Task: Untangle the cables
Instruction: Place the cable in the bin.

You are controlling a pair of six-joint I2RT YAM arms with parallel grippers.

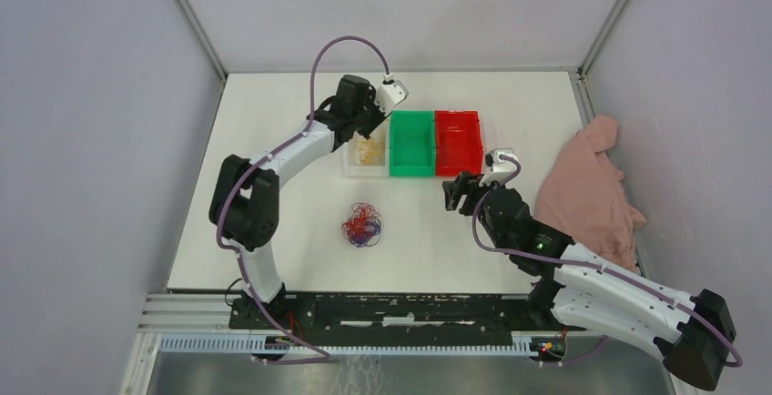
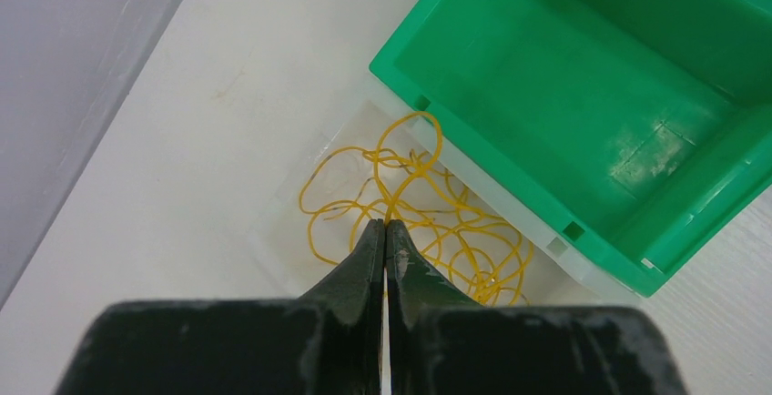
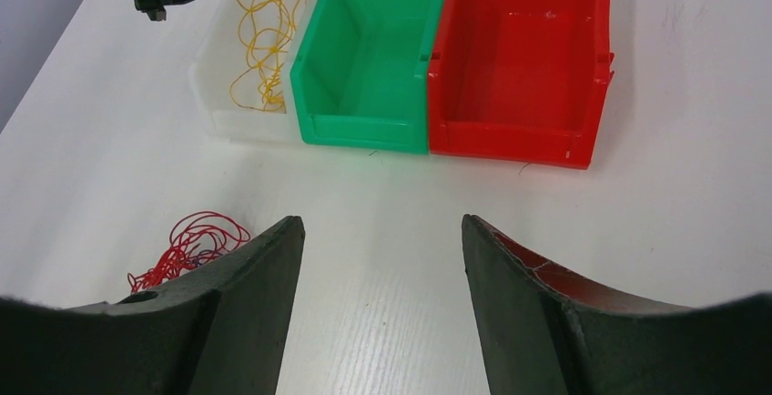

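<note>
On the table, near its middle, the red and purple tangle lies loose, low and to the left of the right gripper, whose jaws stand spread and empty. The yellow cable sits in the clear tray beside the green bin, directly under the left gripper. That gripper is pressed together where a strand meets its tips; whether it pinches the strand I cannot tell.

I get bright, even light from above on the white table, soft short shadows, and mild glare on the green bin floor.
</note>
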